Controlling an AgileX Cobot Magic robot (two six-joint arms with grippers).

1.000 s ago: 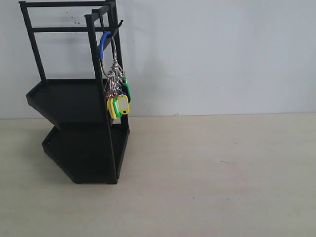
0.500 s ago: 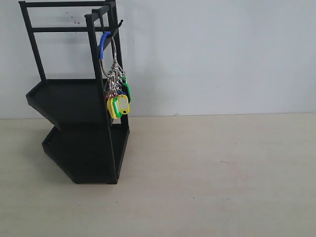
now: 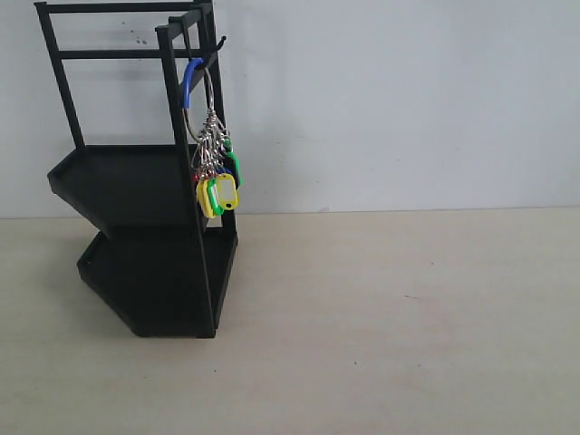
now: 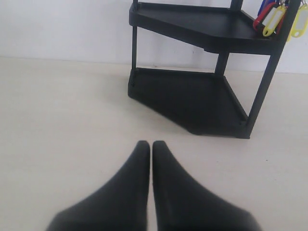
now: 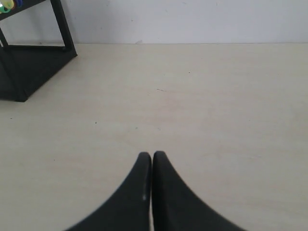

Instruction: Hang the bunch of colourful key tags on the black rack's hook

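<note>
Key tag bunch (image 3: 216, 179) hanging by its blue-sleeved loop from the hook (image 3: 219, 42) of the black rack (image 3: 127, 181), which stands at the far left corner of the worktop (image 3: 408, 317). Left gripper (image 4: 150, 144) and right gripper (image 5: 151, 155), jaws closed on nothing, are poised above bare worktop, well apart from the bunch.

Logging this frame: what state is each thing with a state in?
colourful key tag bunch: hanging from the hook, held by nothing else.
hook: carrying the bunch's loop.
black rack: upright on the table.
left gripper: jaws shut, empty.
right gripper: jaws shut, empty.
</note>
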